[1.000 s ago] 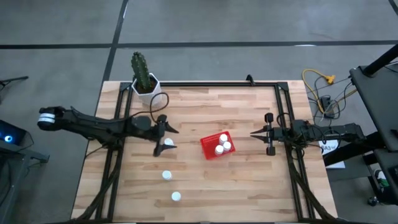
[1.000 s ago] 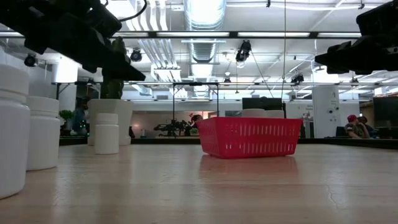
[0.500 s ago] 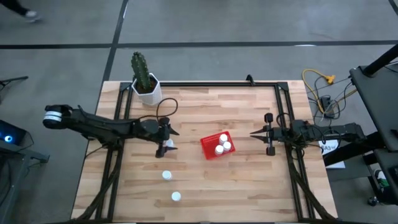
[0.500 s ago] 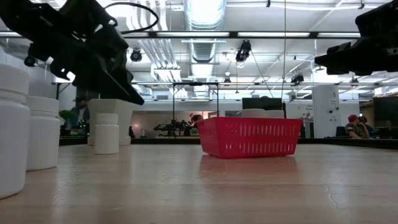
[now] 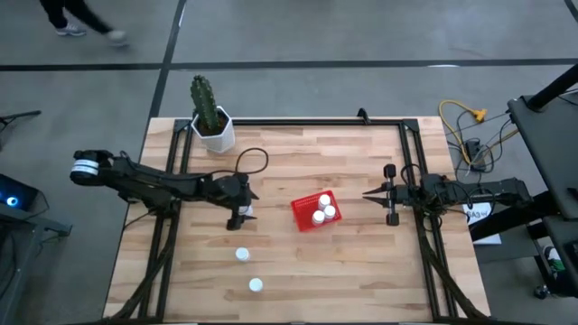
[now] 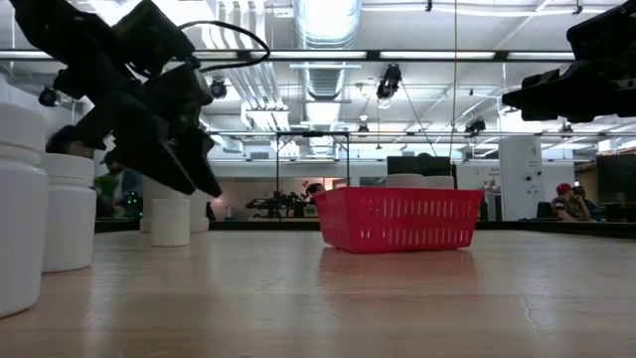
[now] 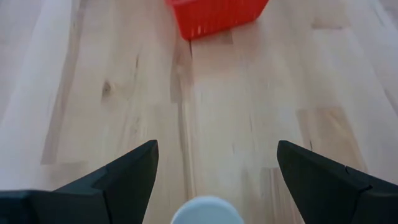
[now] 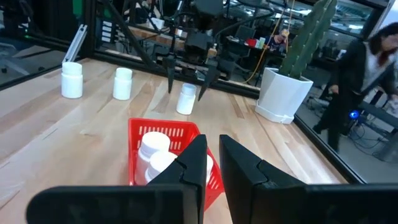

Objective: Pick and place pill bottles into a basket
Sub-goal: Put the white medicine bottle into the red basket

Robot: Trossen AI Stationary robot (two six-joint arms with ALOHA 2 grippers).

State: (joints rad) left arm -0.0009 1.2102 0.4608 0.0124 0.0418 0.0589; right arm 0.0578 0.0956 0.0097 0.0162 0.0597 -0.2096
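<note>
Lower left pincer, three loose pill bottles

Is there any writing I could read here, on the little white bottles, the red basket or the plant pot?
None can be read.
Bottles: plain white, no label visible.
Basket: bare red mesh.
Pot: plain white.

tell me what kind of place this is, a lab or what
Probably a robotics lab or workshop in an open industrial hall: exposed ceiling ducts and strip lights overhead, other equipment racks behind, and a wooden table framed with black rails.
</note>
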